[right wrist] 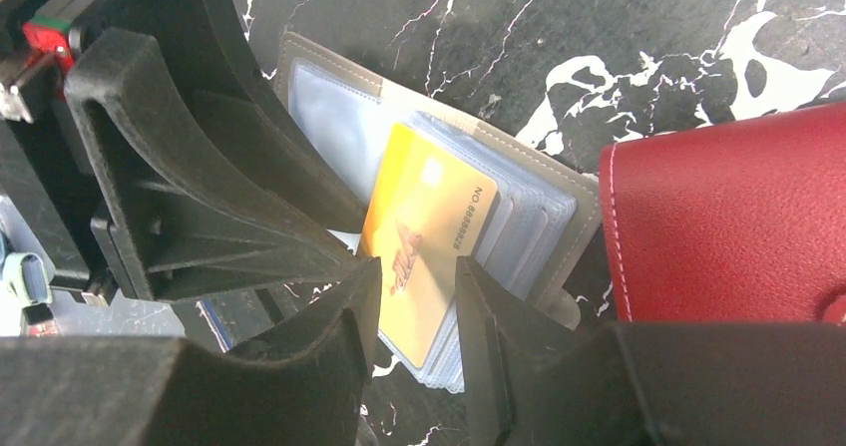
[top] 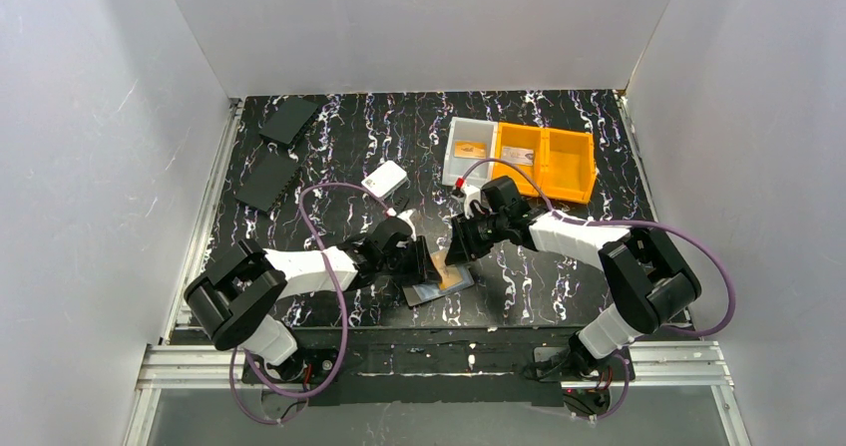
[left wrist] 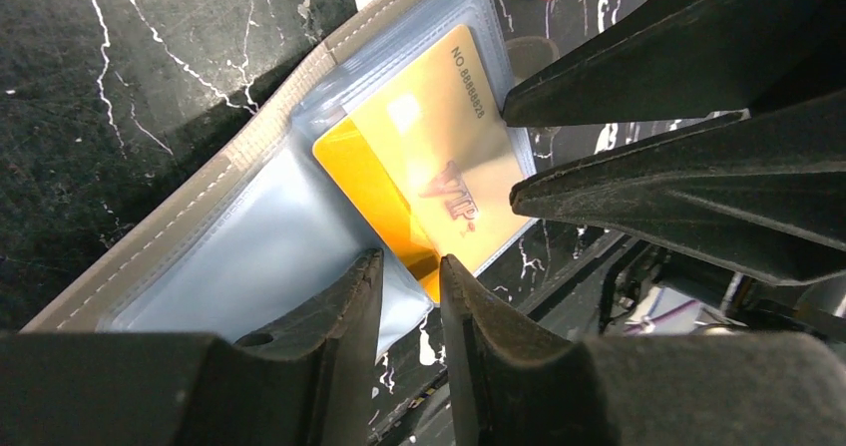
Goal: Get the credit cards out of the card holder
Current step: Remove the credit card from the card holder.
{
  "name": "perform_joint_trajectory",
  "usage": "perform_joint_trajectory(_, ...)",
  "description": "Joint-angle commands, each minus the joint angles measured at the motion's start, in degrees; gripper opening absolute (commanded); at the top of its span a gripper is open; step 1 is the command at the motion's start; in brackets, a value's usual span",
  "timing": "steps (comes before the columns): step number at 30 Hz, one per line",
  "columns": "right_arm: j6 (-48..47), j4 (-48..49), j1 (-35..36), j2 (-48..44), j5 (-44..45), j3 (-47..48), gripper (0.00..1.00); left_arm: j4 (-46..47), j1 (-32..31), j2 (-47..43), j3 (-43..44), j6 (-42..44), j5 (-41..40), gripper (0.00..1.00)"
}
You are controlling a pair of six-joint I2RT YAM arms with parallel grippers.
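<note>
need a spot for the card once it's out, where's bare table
Free: the back strip of table between the black panels and the grey bin; also front right, between the right arm and the near edge. Crowded: centre front, where both arms meet over the card holder, with the red wallet alongside.

Bright even light, soft shadows, glare on the card holder (left wrist: 229, 236), close foreground slightly blurred.

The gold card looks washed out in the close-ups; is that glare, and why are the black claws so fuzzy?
Left wrist view: yes, a pale glare patch on the gold card through its shiny clear sleeve; the near fingers look soft, too close to focus. Right wrist view: same sheen, milder. Top view: even light, soft shadows, everything small.
</note>
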Motion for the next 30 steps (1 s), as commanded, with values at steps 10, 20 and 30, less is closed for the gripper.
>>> perform_joint_trajectory(10,3.28,3.01,-0.42,3.65,-2.52,-2.27,0.41,15.59,5.26,-0.06,-8.19,-8.67,9.46,0.33)
perform_joint_trajectory(20,6.46,6.74,-0.51,6.67,-6.34,-2.68,0.36,19.78,6.99,1.39,-10.65,-12.05,10.03,0.32)
perform_joint_trajectory(30,4.55,4.61,-0.84,7.76,-4.22,-2.53,0.35,29.62,8.94,4.83,-15.53,-20.55,8.06,0.21)
